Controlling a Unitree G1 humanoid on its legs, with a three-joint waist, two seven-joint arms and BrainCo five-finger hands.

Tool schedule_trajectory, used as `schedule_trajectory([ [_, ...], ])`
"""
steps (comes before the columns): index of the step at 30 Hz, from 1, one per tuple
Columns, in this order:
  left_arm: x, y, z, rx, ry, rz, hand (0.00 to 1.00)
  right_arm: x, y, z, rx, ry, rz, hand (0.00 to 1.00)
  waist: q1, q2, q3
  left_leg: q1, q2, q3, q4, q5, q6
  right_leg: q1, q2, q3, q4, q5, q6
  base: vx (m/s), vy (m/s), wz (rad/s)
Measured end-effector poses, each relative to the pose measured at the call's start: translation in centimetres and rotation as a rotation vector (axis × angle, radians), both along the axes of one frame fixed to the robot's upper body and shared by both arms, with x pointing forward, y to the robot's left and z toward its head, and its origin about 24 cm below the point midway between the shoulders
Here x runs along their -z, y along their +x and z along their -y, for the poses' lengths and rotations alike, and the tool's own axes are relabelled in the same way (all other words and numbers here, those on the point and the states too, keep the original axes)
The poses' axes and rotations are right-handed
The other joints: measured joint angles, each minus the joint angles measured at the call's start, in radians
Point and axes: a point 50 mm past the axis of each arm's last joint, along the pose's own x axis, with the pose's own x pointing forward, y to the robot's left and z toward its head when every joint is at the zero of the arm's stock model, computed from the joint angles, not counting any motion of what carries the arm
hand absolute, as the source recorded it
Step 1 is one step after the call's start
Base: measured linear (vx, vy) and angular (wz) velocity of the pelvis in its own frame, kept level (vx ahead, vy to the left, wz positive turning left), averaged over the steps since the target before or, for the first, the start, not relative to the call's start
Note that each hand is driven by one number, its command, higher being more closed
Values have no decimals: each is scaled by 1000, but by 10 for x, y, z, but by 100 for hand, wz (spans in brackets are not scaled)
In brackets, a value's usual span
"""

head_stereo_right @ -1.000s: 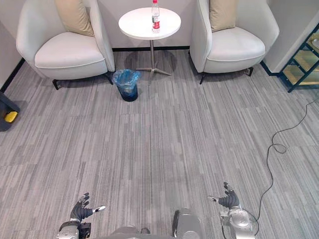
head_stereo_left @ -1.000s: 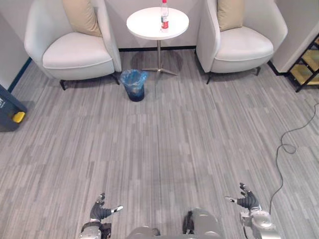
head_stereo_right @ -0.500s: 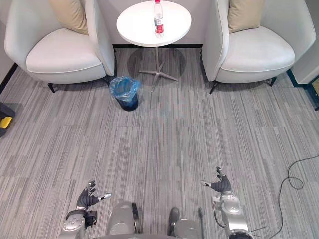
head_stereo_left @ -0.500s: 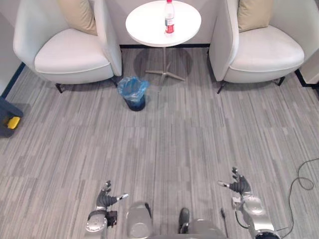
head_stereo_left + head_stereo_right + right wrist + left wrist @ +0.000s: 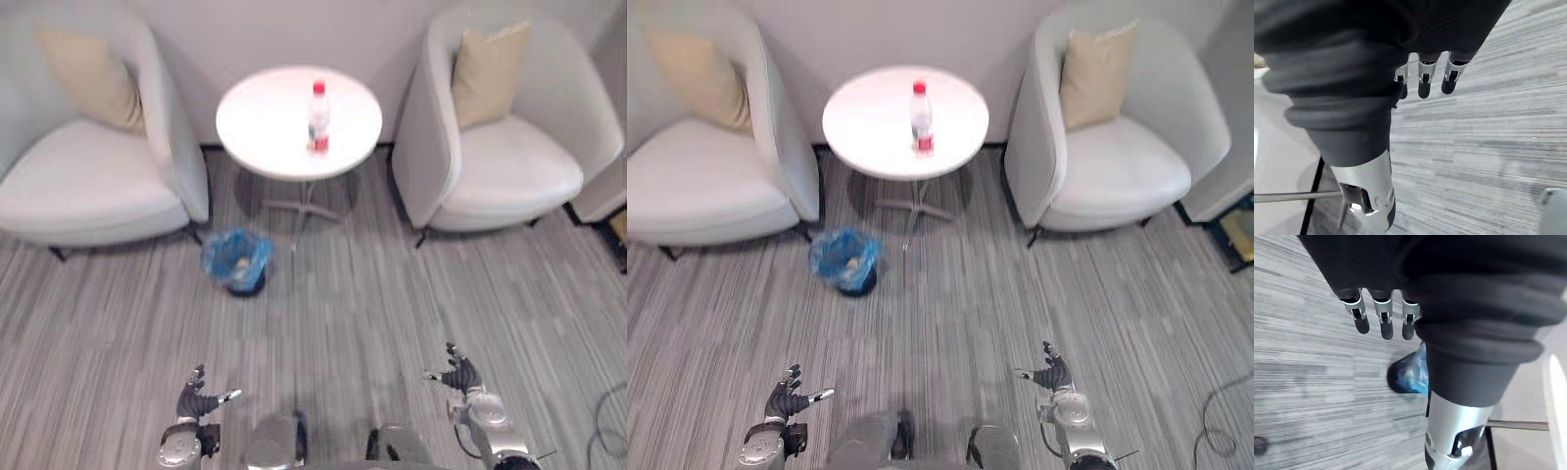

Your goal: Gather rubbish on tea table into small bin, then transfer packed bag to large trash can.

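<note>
- Up at the top centre of the head view, a round white tea table (image 5: 257,132) stands between two white armchairs. A clear plastic bottle (image 5: 317,117) with a red cap and red label stands upright on it, right of the middle.
- Lower left of the table, a small bin (image 5: 236,261) lined with a blue bag sits on the grey striped carpet (image 5: 372,313), near the front corner of the left armchair (image 5: 88,191).
- One tan cushion (image 5: 83,78) leans in that chair, and another leans in the right armchair (image 5: 509,166).
- At the bottom left, the left hand (image 5: 196,401) hangs over the carpet, fingers loosely spread and empty, well apart from the bin.
- At the bottom right, the right hand (image 5: 458,375) is likewise spread and empty.
- The left wrist view has the straight fingers (image 5: 1382,323) side by side, with the bin past them.
</note>
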Motion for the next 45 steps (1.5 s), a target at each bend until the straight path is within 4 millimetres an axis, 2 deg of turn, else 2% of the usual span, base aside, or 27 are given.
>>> schedule_trajectory([
  [1,0,0,0,0,-1,-2,0,1,-3,1,5,-2,-7,0,-2,0,-1,14,6,-17,1,-9,-18,2,10,27,-43,74,3,718,-209,87],
  [2,3,1,4,-4,-16,-9,0,1,-6,6,19,-9,-16,0,2,22,-1,34,41,-46,27,-32,-57,26,44,50,-48,188,-42,713,-208,54],
  [3,4,3,7,-7,-28,-8,0,-1,-2,6,25,-7,0,0,10,48,-2,-5,78,-63,112,-6,-102,30,63,14,-16,169,-75,694,-203,45],
  [4,5,3,8,-6,-30,-10,0,-4,2,4,21,-4,15,0,9,49,-2,-33,80,-65,167,25,-139,32,62,2,-1,153,-88,626,-191,46],
  [5,6,3,11,-9,-42,-10,0,-8,5,2,12,-3,45,0,5,48,0,-102,81,-57,341,126,-145,83,55,-25,-3,114,-98,580,-219,63],
  [6,7,2,16,-17,-59,-10,0,-11,4,1,4,-4,65,0,13,46,7,-187,124,-27,549,219,-131,176,51,-44,-39,81,-108,563,-211,65],
  [8,8,3,19,-15,-69,-5,0,-14,8,-6,9,18,96,0,20,48,12,-264,178,43,704,142,-101,285,56,-60,-83,61,-121,514,-140,39],
  [9,5,7,21,-6,-72,11,0,-19,13,-10,14,26,136,0,37,26,17,-340,184,85,709,96,-93,351,49,-65,-126,59,-124,461,-99,17],
  [10,4,8,22,-4,-71,19,0,-20,14,-11,16,26,149,0,44,26,16,-370,183,100,680,87,-87,371,47,-66,-143,59,-123,398,-60,3],
  [11,2,9,22,-3,-70,28,0,-23,17,-11,27,28,165,0,62,37,17,-418,178,122,570,84,-90,399,45,-69,-166,55,-117,354,9,-7],
  [12,3,9,22,-4,-71,27,0,-23,18,-10,31,27,166,0,65,34,19,-429,166,128,483,87,-95,406,40,-70,-171,45,-102,416,78,-5],
  [13,4,8,23,-7,-75,23,0,-23,17,-7,39,21,166,0,64,55,13,-427,131,132,259,164,-114,428,39,-71,-171,7,-70,340,108,0],
  [14,7,3,27,-15,-89,10,0,-24,14,0,49,4,161,0,60,96,8,-428,130,114,117,309,-60,442,69,-70,-166,-27,-49,392,165,22],
  [15,7,6,25,-16,-86,7,0,-18,12,-3,75,21,134,0,60,62,18,-412,95,116,130,295,-38,449,33,-67,-146,-58,-33,305,122,25],
  [17,7,5,25,-17,-86,6,0,-14,5,-2,73,15,110,0,63,28,17,-382,50,121,87,287,-27,448,-11,-58,-117,-90,-24,277,109,27],
  [20,11,-2,22,-25,-79,-19,0,-19,16,-5,48,10,135,0,75,15,19,-354,33,143,103,227,-18,410,-41,-12,5,-127,8,160,83,-17],
  [21,12,-8,19,-29,-73,-36,0,-21,21,-7,40,10,146,0,84,15,19,-332,36,159,108,196,-24,371,-47,15,117,-142,30,97,75,-53],
  [23,13,-13,13,-26,-55,-52,0,-24,23,-9,20,-6,154,0,73,5,20,-293,28,150,100,169,-14,295,-65,38,327,-130,62,104,21,-3],
  [25,11,-15,5,-24,-29,-58,0,-24,20,-13,-7,-13,156,0,60,-3,18,-262,21,138,87,161,-8,241,-65,89,414,-174,54,139,-25,26],
  [26,10,-12,4,-22,-22,-51,0,-28,21,-14,-16,-22,175,0,58,-15,11,-255,19,121,81,163,-5,212,-52,104,383,-196,31,146,-71,45],
  [27,7,-8,2,-18,-16,-35,0,-32,23,-14,-15,-30,197,0,53,-11,13,-255,18,102,79,171,-18,194,-37,115,306,-197,19,177,-110,53],
  [28,6,-7,1,-15,-10,-30,0,-33,24,-14,-14,-34,206,0,50,-11,13,-256,11,94,79,175,-23,189,-34,124,250,-190,9,153,-116,65],
  [29,6,-7,1,-13,-7,-28,0,-39,26,-15,-17,-38,233,0,43,-50,-7,-261,-19,83,88,172,-29,187,-46,134,136,-115,-3,182,-155,68],
  [30,10,-8,9,-15,-35,-39,0,-44,30,-11,-25,-53,256,0,34,-20,-12,-263,-10,48,90,172,-40,207,-41,112,119,-115,-10,160,-123,54],
  [33,13,-14,11,-22,-45,-50,0,-65,44,-20,-84,-56,365,0,37,18,-30,-261,19,40,55,175,-54,241,-2,106,29,-80,-29,208,-118,0],
  [39,13,-11,19,-8,-62,-40,0,-78,51,-28,-136,-44,442,0,34,28,-34,-211,30,13,0,188,-73,331,14,76,-81,-50,-38,96,-48,10],
  [45,15,-10,30,31,-79,-44,0,-86,67,-53,-235,-14,492,0,38,42,-33,-213,12,-43,-48,231,-79,359,6,19,-136,-23,-39,1,-17,25],
])
